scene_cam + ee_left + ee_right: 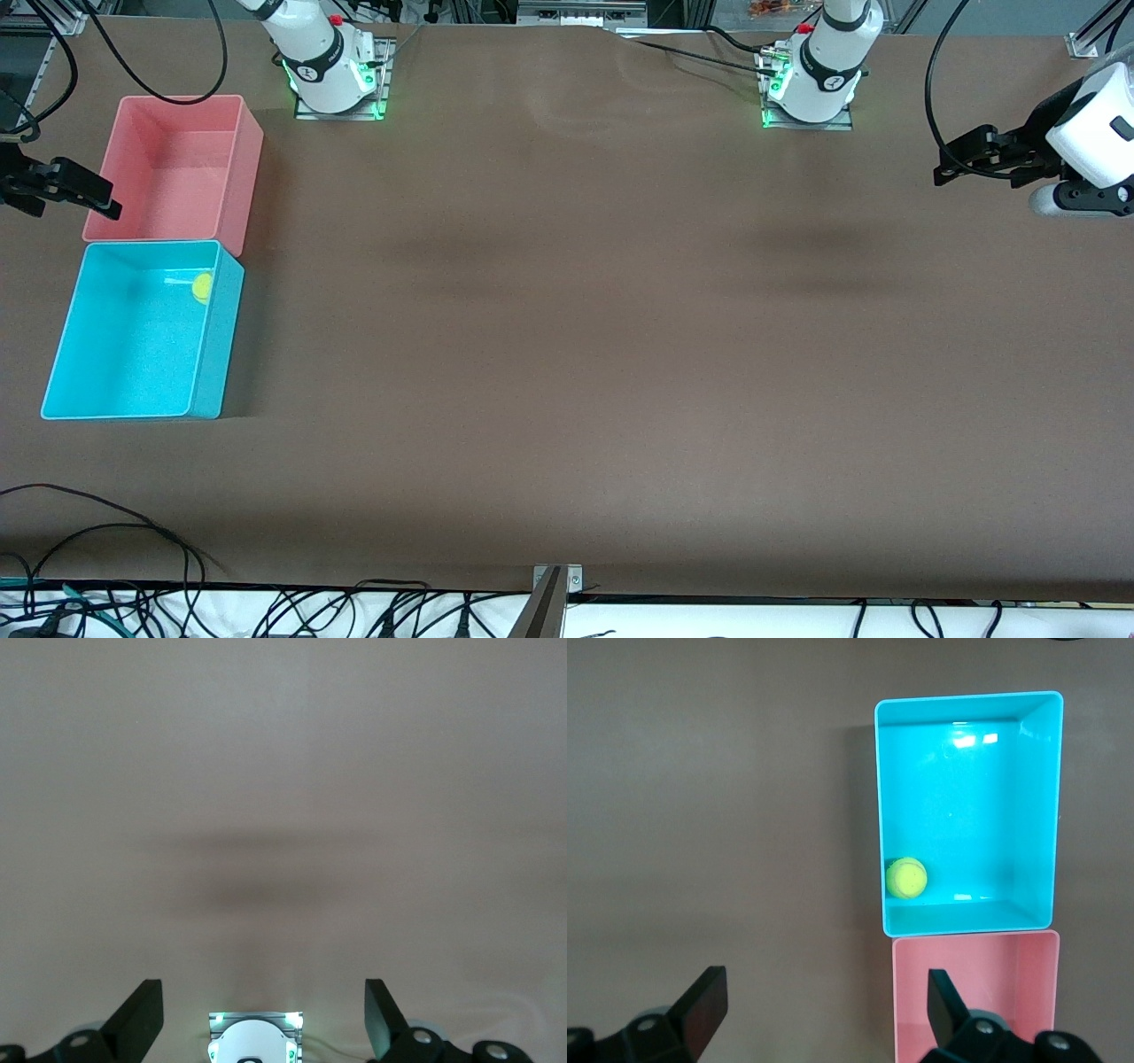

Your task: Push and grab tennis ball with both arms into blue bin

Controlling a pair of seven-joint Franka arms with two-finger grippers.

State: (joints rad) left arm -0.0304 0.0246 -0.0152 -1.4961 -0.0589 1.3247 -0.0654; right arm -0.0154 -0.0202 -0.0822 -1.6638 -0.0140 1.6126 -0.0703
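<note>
The tennis ball (pixel 203 285), a small fuzzy yellow-green sphere, lies inside the blue bin (pixel 106 409), tucked into the corner formed by the wall that adjoins the pink bin (pixel 251 168) and the wall facing the middle of the table; being round, it shows no direction of its own. The blue bin is a rectangular, thin-walled box of glossy cyan plastic with a light glare on its floor, its long axis running from the front camera toward the robots' bases. The pink bin, of the same shape and make, sits end to end with it, touching or nearly so, farther from the front camera. Both stand at the right arm's end of the table (pixel 576 354), a flat, matte brown surface. The right gripper (pixel 97 199) hangs over the pink bin's outer edge, its black fingers (pixel 702 1005) spread wide with nothing between them. The left gripper (pixel 941 173) hangs over the left arm's end of the table, well apart from the bins, its tapered black fingers (pixel 142 1014) likewise spread and empty
</note>
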